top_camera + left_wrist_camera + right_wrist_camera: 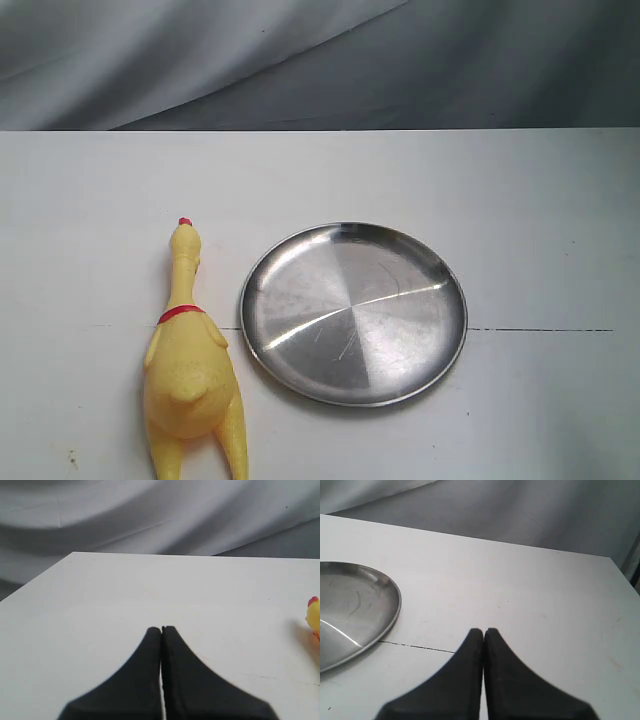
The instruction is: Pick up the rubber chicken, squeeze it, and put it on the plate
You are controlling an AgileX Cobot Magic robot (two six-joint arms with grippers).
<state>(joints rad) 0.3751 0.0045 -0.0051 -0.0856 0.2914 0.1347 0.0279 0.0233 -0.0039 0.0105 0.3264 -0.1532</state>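
Observation:
The yellow rubber chicken (190, 370) lies on the white table at the lower left of the exterior view, its red comb pointing to the far side and its legs cut off by the frame edge. The silver plate (353, 312) sits just to its right, with nothing on it. Neither gripper shows in the exterior view. In the left wrist view my left gripper (161, 629) is shut and holds nothing, and only the rubber chicken's head (314, 615) peeks in at the edge. My right gripper (483, 630) is shut on nothing too, with the plate's rim (395, 597) off to one side.
A grey cloth backdrop (320, 60) hangs behind the table's far edge. A thin dark seam (540, 330) runs across the white table (520, 220). The table's corners show in both wrist views.

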